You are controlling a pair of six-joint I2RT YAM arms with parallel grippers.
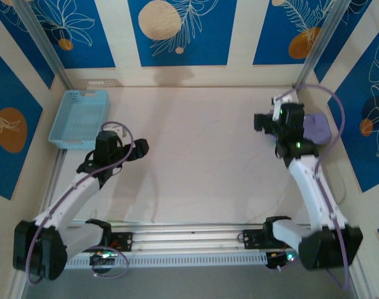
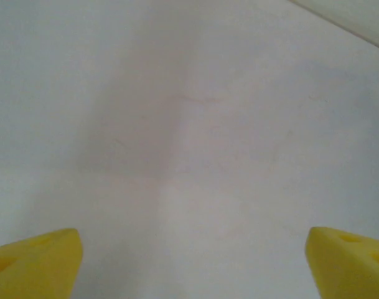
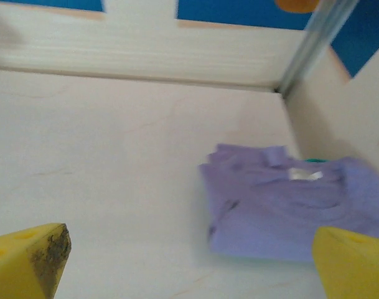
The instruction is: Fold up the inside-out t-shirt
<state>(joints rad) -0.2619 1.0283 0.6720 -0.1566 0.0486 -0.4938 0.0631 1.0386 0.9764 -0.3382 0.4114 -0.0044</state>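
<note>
While the left gripper point(image 2: 192, 252) and right gripper point(image 3: 190, 246) gape wide and empty, the lavender t-shirt point(image 3: 282, 208) lies folded on the table point(image 1: 201, 156), far-right corner.

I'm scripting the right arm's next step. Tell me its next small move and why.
Probably ease the right gripper back toward its rest place, away from the lavender t-shirt. Its jaws stand open, short of the shirt, which lies neatly folded in the far right corner of the table, so the folding seems done.
</note>
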